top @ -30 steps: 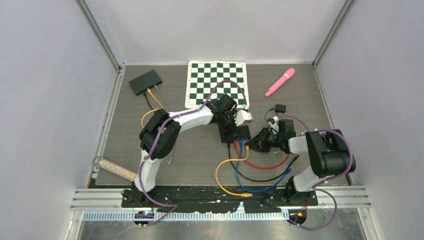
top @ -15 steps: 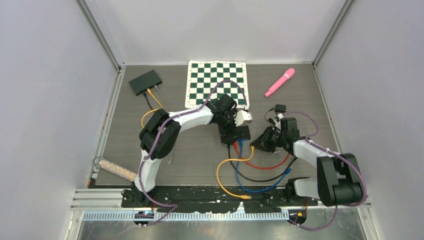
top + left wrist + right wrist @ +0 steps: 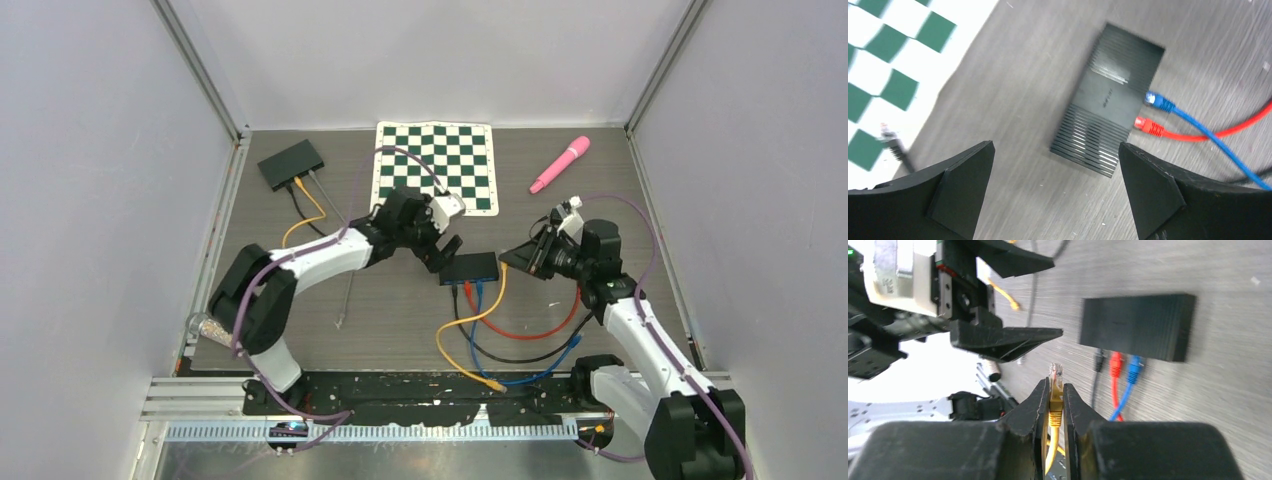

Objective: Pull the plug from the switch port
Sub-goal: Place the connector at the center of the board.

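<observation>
A black network switch (image 3: 471, 267) lies mid-table, also in the left wrist view (image 3: 1108, 100) and the right wrist view (image 3: 1138, 326). Black, red (image 3: 1147, 126) and blue (image 3: 1159, 101) plugs sit in its near ports. My right gripper (image 3: 510, 259) is shut on a yellow plug (image 3: 1055, 390), held free of the switch, just to its right. The yellow cable (image 3: 465, 325) trails down from it. My left gripper (image 3: 441, 252) is open and empty, raised just left of the switch.
A second black switch (image 3: 291, 163) with cables sits at the back left. A green chessboard mat (image 3: 434, 166) lies at the back, a pink microphone (image 3: 559, 164) at the back right. A clear tube (image 3: 228, 337) lies near left. Cables (image 3: 520, 345) loop on the near table.
My left gripper has lifted off the switch and moved left. My right gripper has pulled almost straight up with the yellow plug, which is out of the port.
</observation>
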Action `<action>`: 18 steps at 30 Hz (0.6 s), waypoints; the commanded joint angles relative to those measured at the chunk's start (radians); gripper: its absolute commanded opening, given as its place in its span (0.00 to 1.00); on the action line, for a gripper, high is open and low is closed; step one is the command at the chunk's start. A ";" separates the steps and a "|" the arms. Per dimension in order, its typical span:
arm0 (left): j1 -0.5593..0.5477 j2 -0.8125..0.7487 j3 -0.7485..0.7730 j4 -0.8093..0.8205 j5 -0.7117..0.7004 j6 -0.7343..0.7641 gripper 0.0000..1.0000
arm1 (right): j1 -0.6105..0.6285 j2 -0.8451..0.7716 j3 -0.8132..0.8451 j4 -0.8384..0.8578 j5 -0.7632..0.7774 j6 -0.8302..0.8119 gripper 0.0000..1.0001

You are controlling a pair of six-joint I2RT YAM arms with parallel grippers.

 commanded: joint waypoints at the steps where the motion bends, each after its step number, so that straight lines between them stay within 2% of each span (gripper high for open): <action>1: 0.020 -0.146 -0.067 0.253 -0.079 -0.101 0.99 | -0.001 -0.064 0.130 0.115 -0.170 0.020 0.05; 5: 0.020 -0.220 -0.093 0.251 -0.192 -0.123 1.00 | 0.000 -0.102 0.216 0.203 -0.253 0.098 0.06; 9: 0.022 -0.341 -0.198 0.359 -0.366 -0.168 1.00 | -0.017 -0.148 0.354 0.098 -0.206 0.018 0.05; 13: 0.031 -0.441 -0.263 0.379 -0.393 -0.179 1.00 | -0.075 -0.145 0.493 -0.015 -0.194 -0.065 0.05; 15: 0.033 -0.473 -0.276 0.362 -0.395 -0.179 1.00 | -0.123 -0.130 0.569 -0.144 -0.119 -0.161 0.05; 17: 0.033 -0.496 -0.282 0.347 -0.395 -0.179 1.00 | -0.154 -0.114 0.632 -0.328 0.037 -0.263 0.05; 18: 0.032 -0.503 -0.285 0.342 -0.392 -0.178 1.00 | -0.170 -0.097 0.667 -0.366 0.155 -0.288 0.05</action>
